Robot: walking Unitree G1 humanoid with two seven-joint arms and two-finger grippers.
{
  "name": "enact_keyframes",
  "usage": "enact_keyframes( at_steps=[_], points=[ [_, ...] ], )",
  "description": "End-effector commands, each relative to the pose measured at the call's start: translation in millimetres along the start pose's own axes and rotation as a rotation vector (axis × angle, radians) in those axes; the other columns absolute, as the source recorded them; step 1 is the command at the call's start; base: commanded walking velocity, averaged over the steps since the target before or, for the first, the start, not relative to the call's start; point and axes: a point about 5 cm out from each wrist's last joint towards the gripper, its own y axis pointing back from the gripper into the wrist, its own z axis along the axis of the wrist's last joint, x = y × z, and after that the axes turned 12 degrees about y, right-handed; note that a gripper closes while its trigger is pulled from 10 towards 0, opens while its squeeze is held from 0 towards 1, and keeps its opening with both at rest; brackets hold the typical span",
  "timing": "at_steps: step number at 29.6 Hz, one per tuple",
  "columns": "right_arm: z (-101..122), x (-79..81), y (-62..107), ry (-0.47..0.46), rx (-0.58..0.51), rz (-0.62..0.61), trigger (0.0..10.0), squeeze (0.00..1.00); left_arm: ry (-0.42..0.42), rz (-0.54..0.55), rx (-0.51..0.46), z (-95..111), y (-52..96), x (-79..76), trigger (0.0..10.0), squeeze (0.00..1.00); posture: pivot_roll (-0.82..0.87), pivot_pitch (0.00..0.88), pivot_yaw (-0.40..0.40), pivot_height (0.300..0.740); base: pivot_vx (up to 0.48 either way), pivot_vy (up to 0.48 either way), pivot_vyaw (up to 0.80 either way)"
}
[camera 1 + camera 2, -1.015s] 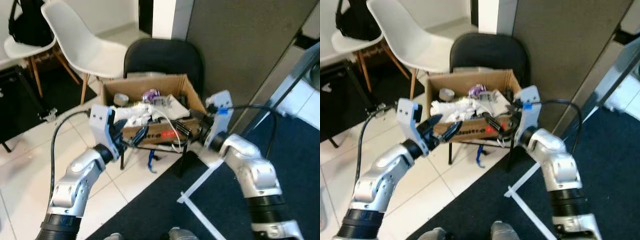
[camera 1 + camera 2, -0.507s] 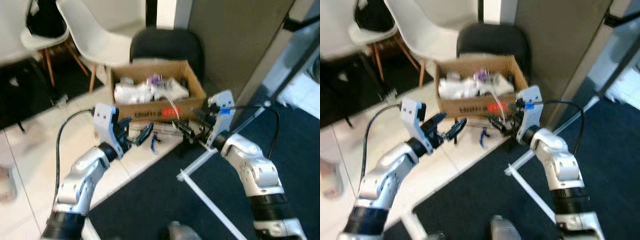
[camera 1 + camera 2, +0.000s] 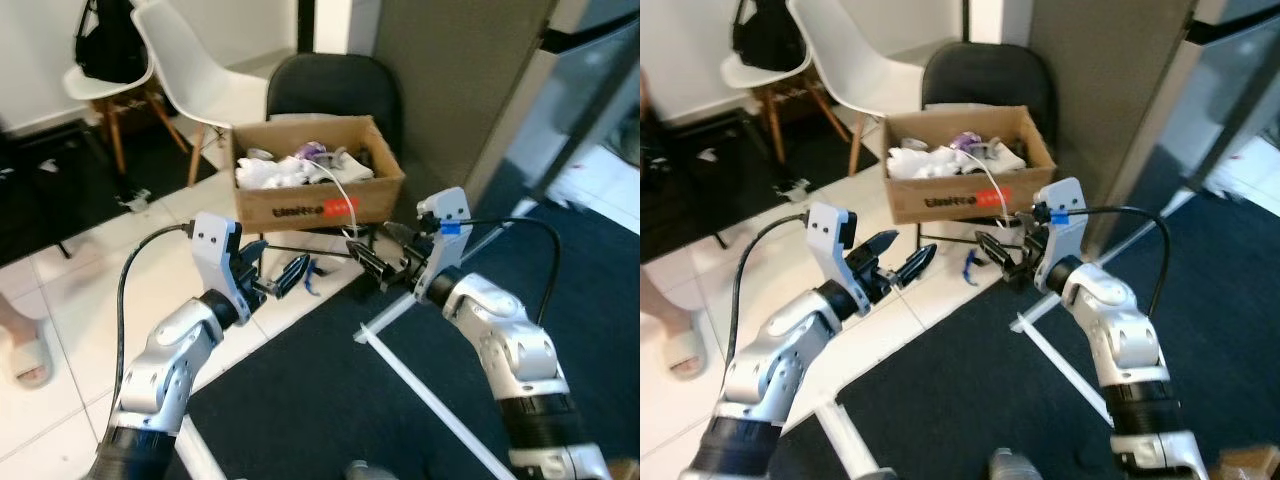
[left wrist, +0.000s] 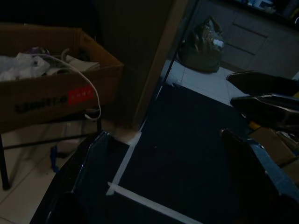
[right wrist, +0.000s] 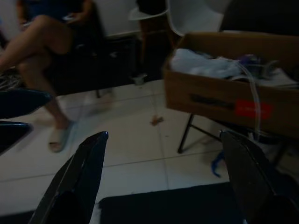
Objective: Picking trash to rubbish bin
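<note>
1. We see the cardboard box (image 3: 316, 182), serving as the rubbish bin, resting on the seat of a black chair (image 3: 334, 92); it is heaped with white crumpled trash (image 3: 925, 163), and a white cable (image 3: 345, 198) hangs over its front wall.
2. Our left gripper (image 3: 274, 281) is raised in front of us over the tiled floor (image 3: 90, 270), its fingers (image 3: 916, 263) released and spread, holding nothing.
3. Our right gripper (image 3: 372, 266) is likewise raised, fingers parted and empty, pointing toward the left gripper.
4. The governing relation: the box lies ahead of and above both grippers, between them; the right gripper stands nearer, just below its front right corner.
5. Two loose items remain on the floor: a small blue object (image 3: 313, 279) under the chair, just beyond the left fingers, and a small brown scrap (image 5: 156, 121) farther out on the tiles.
6. We judge the blue object the likelier next target, closest to the left arm; its long axis cannot be told.
7. A person's sandalled foot (image 3: 24, 357) rests far left.
</note>
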Motion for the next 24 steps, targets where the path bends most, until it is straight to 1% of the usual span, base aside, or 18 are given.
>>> enact_keyframes(
  at_steps=[1,11,14,16,18,24],
  points=[
    [0.7,-0.5,0.1,0.011,-0.007,-0.006,10.0,0.0,-0.012,0.005,0.01,-2.2,1.1,0.7,10.0,0.0,-0.06,0.0,-0.024,0.74,-0.33,0.0,0.0],
    [0.8,-2.4,0.0,0.047,-0.007,-0.029,10.0,0.0,-0.015,0.004,0.009,-2.1,0.6,0.6,10.0,0.0,-0.06,0.0,-0.025,0.74,-0.333,0.0,0.0],
    [0.8,-2.2,0.1,0.05,-0.009,-0.031,10.0,0.0,-0.016,0.004,0.01,-2.2,0.6,0.5,10.0,0.0,-0.06,0.0,-0.024,0.74,0.322,0.0,0.0],
    [0.8,-2.2,0.1,0.052,-0.01,-0.031,10.0,0.0,-0.016,0.003,0.009,-2.2,0.5,0.4,10.0,0.0,-0.06,0.0,-0.024,0.74,-0.334,0.0,0.0],
    [0.8,-2.2,0.1,0.055,-0.011,-0.032,10.0,0.0,-0.016,0.003,0.009,-2.1,0.3,0.4,10.0,0.0,-0.06,0.0,-0.024,0.74,0.326,0.0,0.0],
    [0.1,-2.7,0.2,0.071,-0.012,-0.037,10.0,0.0,-0.016,0.001,0.007,-2.5,-0.8,0.3,10.0,0.0,-0.06,0.0,-0.025,0.74,-0.333,0.0,0.0]
  ],
)
